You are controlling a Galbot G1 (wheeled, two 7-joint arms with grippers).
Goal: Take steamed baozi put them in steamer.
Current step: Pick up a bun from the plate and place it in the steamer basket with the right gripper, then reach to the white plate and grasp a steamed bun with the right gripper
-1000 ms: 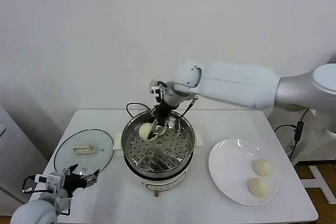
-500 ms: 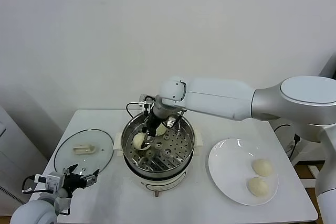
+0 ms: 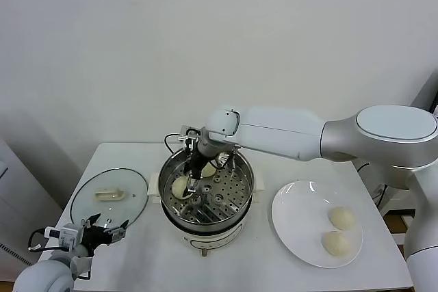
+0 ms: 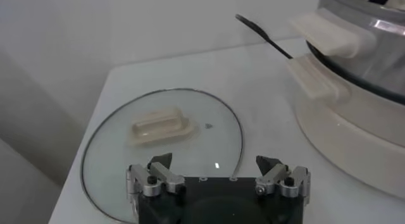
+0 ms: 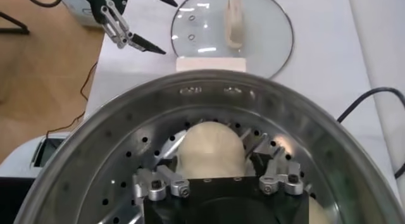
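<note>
Left gripper [image 4: 218, 171] idles at near worktop [image 3: 274, 264] edge, jaws released, glass lid [image 4: 158, 143] just ahead, open surface around it. Right gripper [image 5: 218, 162] down inside steamer [image 3: 205, 189], jaws spread wide either side of baozi [image 5: 209, 146] on perforated floor, steel wall close all round. Right wrist view alone shows bun between jaws. Head view alone shows second bun [image 3: 209, 169] beyond jaws, two more [image 3: 341, 218] on plate [image 3: 294, 227] well apart from them.
</note>
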